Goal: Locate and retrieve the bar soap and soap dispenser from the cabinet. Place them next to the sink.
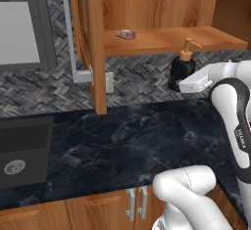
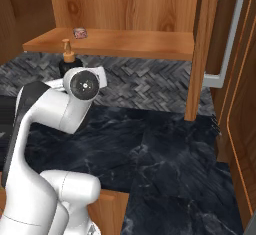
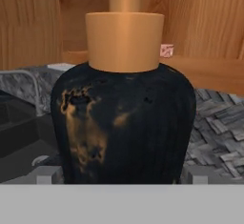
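Dispenser (image 3: pixel 123 118) mid-frame in hand view, held off the shelf in front of the cabinet (image 1: pixel 162 9), squeezed between gripper (image 1: pixel 182 80) fingers at upper right of left base view. Soap (image 1: pixel 125 34) on shelf, upper centre. Best carried upright, low and slow toward sink (image 1: pixel 24 150) at lower left.

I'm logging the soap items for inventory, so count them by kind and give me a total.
Bar soap: 1, on the cabinet shelf.
Dispenser: 1, off the shelf, at the end effector.
Total: 2
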